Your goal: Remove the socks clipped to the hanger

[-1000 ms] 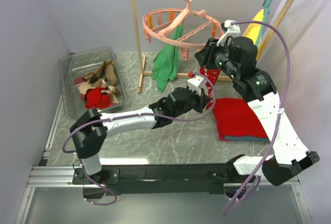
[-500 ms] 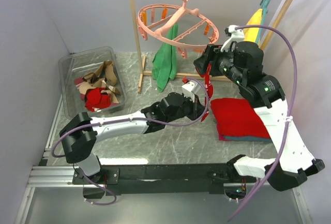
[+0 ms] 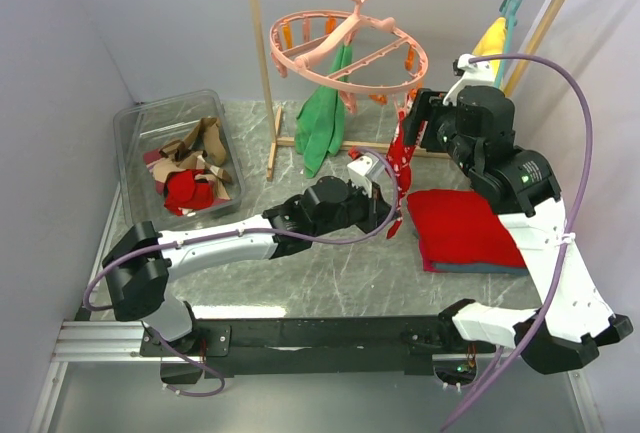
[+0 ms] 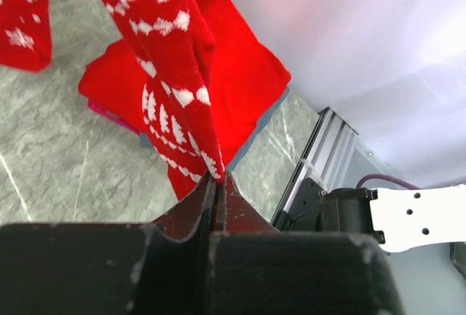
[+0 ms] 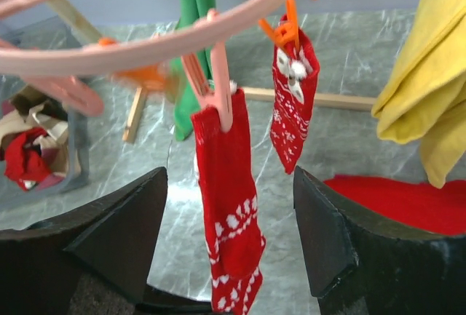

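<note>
Roughly, the task is judged to be well past its middle but not finished. A heap of loose socks (image 3: pixel 190 168), red and tan, is seen in the bin (image 3: pixel 130 121) at the left of the table (image 3: pixel 300 273), and these are counted as removed. On the hanger (image 3: pixel 345 48) most pegs are seen bare. Two red patterned socks are left. In the right wrist view a first sock (image 5: pixel 227 213) is held by a pink peg (image 5: pixel 218 93) and a second sock (image 5: pixel 295 108) by an orange peg (image 5: pixel 285 31). Both hang at the ring's right side, just beside each other.

The left fingers (image 4: pixel 216 184) are closed tight on the toe of a patterned sock, which is drawn up from them towards the ring. It is taken to be the first sock, though its peg is not shown in the left wrist view. The right fingers (image 3: pixel 422 118) are spread wide and nothing is gripped by them. They are held near the ring's edge, level with the two socks, with the first sock framed between them.

What is left is judged to be this: the first sock has to be pulled free of its peg and put with the others, and the same is to be done for the second. Whether more socks are hidden on the ring's far side cannot be told. The green cloth (image 3: pixel 325 118) and the folded red cloth (image 3: pixel 460 228) are no part of it.
</note>
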Controlling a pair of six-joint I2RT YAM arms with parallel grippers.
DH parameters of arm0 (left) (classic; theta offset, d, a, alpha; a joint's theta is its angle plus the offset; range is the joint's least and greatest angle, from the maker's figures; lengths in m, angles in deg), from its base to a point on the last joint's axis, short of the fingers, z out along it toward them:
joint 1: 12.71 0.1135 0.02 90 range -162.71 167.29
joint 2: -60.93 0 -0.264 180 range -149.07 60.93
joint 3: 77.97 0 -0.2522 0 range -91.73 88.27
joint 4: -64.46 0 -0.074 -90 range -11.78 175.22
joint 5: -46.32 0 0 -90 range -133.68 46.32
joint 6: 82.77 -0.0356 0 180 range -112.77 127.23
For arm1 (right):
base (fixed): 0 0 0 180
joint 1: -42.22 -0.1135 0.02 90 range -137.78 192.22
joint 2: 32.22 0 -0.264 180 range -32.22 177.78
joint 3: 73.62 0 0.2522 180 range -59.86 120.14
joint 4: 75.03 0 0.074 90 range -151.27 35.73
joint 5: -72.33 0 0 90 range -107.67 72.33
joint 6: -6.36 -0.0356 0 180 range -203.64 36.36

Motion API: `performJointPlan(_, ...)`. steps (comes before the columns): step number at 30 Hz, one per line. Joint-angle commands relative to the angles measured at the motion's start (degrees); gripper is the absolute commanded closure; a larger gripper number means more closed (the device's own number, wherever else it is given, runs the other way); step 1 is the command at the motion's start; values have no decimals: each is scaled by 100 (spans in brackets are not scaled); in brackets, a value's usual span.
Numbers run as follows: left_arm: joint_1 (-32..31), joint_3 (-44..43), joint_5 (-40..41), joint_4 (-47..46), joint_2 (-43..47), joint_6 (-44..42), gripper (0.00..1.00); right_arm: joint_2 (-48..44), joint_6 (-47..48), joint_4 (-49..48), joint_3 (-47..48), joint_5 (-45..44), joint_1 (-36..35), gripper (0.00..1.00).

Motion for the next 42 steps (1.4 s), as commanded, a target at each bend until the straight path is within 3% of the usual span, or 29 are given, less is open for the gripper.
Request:
performJointPlan(1,-35,-205,-81,147,318,-81,99,227,164,-217,406,-79,44,25)
performJointPlan(10,-35,76,-151,-63,555,94,99,693,243,-858,450,547,-9,34)
performJointPlan(16,-43,85,-125,-64,451,279,99,799,437,-1271,292,205,-167,39)
performJointPlan(25,-43,68,-266,-152,424,446,99,1028,551,-1150,406,-463,-229,46)
performJointPlan(42,-52,6,-327,-72,424,534,99,1318,595,-1281,441,-297,-246,44)
